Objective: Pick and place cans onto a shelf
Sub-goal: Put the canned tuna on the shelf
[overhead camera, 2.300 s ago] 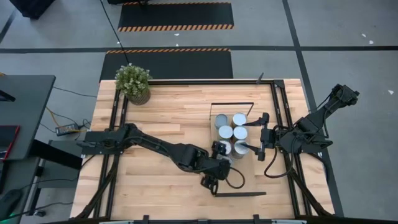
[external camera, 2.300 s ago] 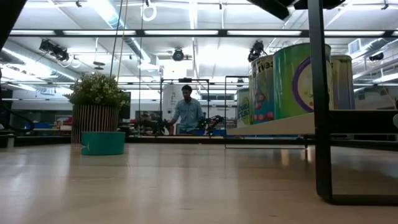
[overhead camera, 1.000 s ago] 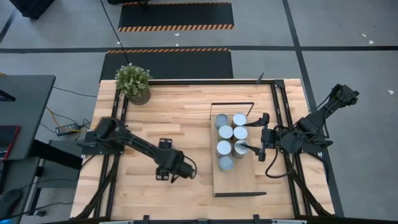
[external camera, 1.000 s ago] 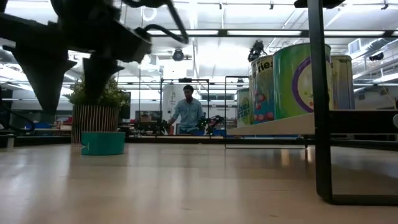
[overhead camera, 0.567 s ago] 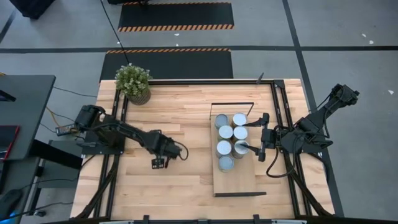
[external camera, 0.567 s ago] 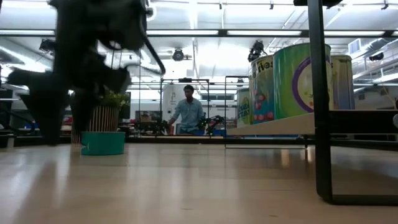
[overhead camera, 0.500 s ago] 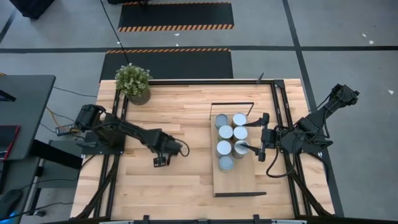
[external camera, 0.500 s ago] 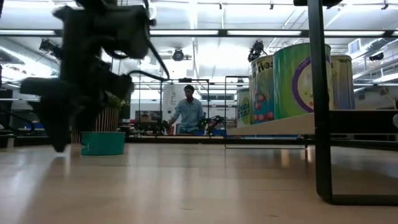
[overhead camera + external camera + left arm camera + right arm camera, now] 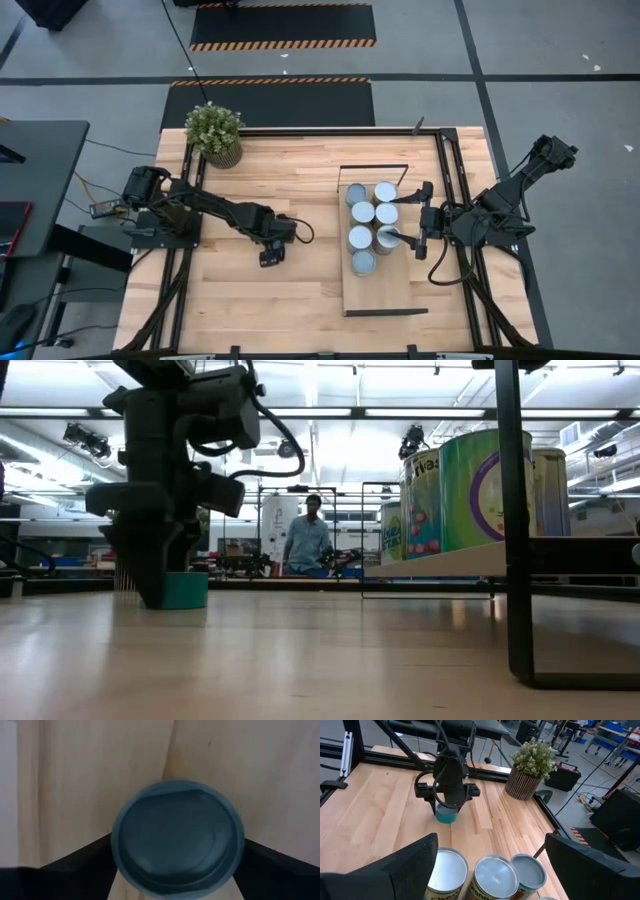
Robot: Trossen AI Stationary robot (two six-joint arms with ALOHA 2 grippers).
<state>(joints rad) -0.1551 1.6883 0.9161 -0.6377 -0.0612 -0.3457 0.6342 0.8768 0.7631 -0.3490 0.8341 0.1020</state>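
The left arm's dark two-finger gripper (image 9: 271,254) stands over the bare planked wooden tabletop (image 9: 300,180), between the potted plant in its ribbed pot (image 9: 216,133) and the long light-wood shelf with thin black metal end frames (image 9: 390,290), pointing straight down at a small teal-sided metal can (image 9: 446,813). Seen from the left wrist, the can's round blue-grey top (image 9: 178,836) sits between the two dark fingers (image 9: 80,860), one on each side of its rim — whether they press on it or merely bracket it cannot be told. At table height, a gripper finger covers the left part of the can, whose teal base (image 9: 185,591) rests on the wood. Seven more cans (image 9: 374,225) with silvery-white tops cluster on the shelf's far half, well apart from the one on the table (three of their tops (image 9: 492,875) fill the foreground of the right wrist view). The right gripper (image 9: 405,213) waits at the shelf's right edge, its fingers spread wide and holding nothing, just beside the cluster. In the room beyond the table, a person (image 9: 305,542) stands near a workbench.
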